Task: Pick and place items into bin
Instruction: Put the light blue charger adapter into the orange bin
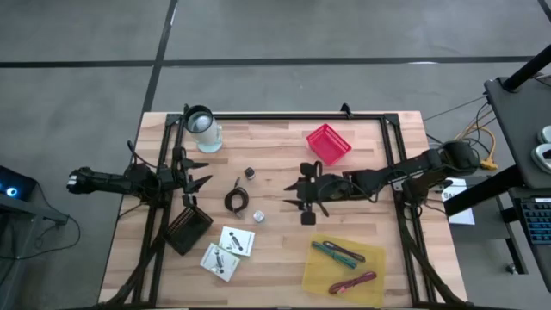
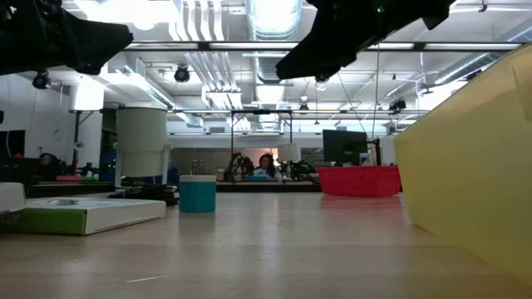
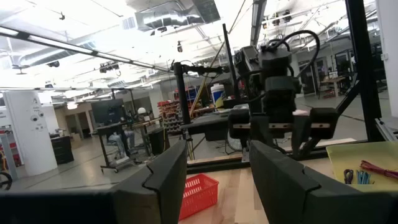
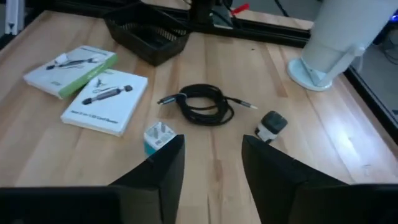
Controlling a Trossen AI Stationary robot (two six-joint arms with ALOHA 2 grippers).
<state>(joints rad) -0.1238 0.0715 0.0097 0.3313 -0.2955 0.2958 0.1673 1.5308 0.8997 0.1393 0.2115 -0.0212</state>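
A black cable coil [image 1: 235,201] lies mid-table, with a small black-and-white piece [image 1: 249,173] beyond it and a teal-and-white piece [image 1: 257,215] on its near right. Two white boxes [image 1: 229,250] lie near the front. Teal and maroon cable bundles rest on a yellow pad [image 1: 344,267]. A red bin [image 1: 329,142] stands at the far right of centre. My right gripper [image 1: 291,195] hovers open, right of the coil, its fingers [image 4: 165,165] pointing toward the coil [image 4: 202,104]. My left gripper [image 1: 203,172] waits open at the table's left.
A white cylinder with a black rim [image 1: 204,129] stands at the far left corner. A black mesh basket [image 1: 188,228] sits near the left frame rail, beside the boxes. Black frame rails run along the table's far, left and right sides.
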